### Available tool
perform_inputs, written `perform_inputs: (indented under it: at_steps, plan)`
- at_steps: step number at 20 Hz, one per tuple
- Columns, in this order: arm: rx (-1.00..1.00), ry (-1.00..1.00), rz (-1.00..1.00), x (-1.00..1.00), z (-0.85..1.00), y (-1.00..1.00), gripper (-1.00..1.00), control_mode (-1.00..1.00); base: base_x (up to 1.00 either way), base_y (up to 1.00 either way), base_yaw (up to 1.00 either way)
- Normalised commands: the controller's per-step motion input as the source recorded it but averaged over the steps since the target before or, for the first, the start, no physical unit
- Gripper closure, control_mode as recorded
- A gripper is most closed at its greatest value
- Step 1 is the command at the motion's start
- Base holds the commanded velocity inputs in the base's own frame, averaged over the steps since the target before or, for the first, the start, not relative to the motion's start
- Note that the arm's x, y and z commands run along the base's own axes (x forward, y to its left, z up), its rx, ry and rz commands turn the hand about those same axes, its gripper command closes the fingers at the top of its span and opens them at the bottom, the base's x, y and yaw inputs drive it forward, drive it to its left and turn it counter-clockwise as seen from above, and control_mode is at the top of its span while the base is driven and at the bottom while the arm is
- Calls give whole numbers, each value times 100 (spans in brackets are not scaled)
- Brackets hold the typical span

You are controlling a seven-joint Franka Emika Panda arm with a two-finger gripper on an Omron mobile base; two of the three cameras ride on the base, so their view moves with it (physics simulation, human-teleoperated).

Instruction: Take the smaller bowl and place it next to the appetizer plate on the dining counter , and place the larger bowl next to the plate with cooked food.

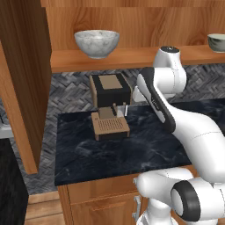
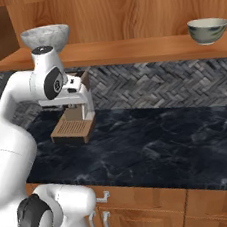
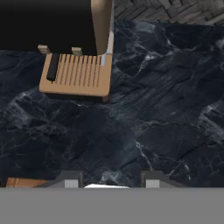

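The larger bowl [image 1: 96, 43] [image 2: 45, 37], white-grey marbled, stands on the left part of a wooden wall shelf [image 1: 132, 57] [image 2: 128, 49]. At the shelf's right end sits the smaller bowl [image 1: 217, 42] [image 2: 208, 30], greenish-cream. My gripper [image 3: 113, 180] hangs well below the shelf, over the black wall counter [image 3: 153, 109], pointing down beside the coffee machine. Its fingers stand apart with nothing between them. The appetizer plate, the plate with cooked food and the dining counter are out of view.
A black and tan coffee machine [image 1: 110, 105] [image 2: 74, 128] [image 3: 76, 74] stands on the wall counter [image 1: 88, 154] [image 2: 164, 144] under the larger bowl. A wooden cabinet side [image 1: 22, 88] rises at the left. A herringbone backsplash [image 2: 172, 83] runs behind.
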Motion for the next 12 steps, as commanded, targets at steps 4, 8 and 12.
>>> perform_inputs:
  at_steps: [4, 8, 12]
  plan:
    - [-1, -1, 0, 0, -6, 0, -100, -100, 0, 0, 0]
    - [0, 0, 0, 0, 0, 0, -100, -100, 0, 0, 0]
    - [0, -2, 0, -6, 0, 0, -100, -100, 0, 0, 0]
